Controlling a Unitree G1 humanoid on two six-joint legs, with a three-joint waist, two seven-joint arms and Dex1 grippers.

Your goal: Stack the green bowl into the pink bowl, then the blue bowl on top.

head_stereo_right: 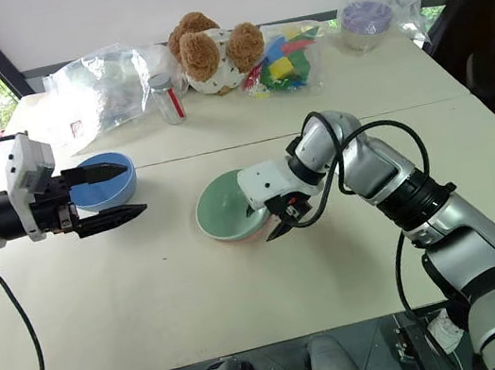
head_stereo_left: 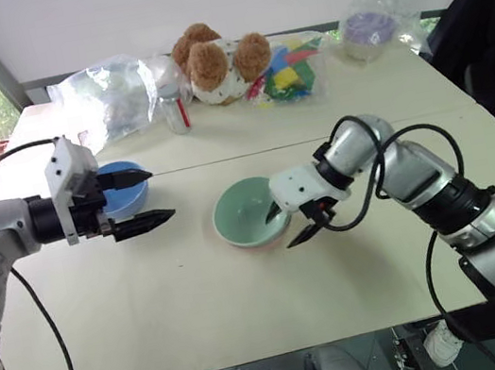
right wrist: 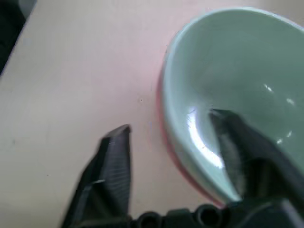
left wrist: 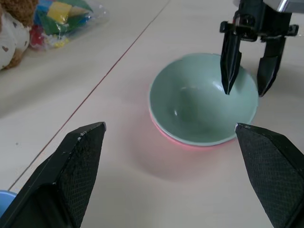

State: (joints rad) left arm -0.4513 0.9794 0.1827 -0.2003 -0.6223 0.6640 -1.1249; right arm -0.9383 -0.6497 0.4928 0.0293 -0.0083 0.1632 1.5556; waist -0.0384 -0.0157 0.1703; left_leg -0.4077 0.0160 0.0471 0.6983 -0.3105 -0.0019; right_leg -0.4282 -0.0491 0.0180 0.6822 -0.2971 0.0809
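On tabletop centre, head views: green bowl nested in pink bowl; right gripper half open astride rim, gripping nothing. Blue bowl by left gripper, spread wide, empty. L wrist view: pink edge peeks below green. Advise: lift R gripper clear w/o nudging stack.

No text, brand, number or sign can be read. A red-and-white label may be carried by the small bottle near the surface's far edge, but nothing on it can be made out.
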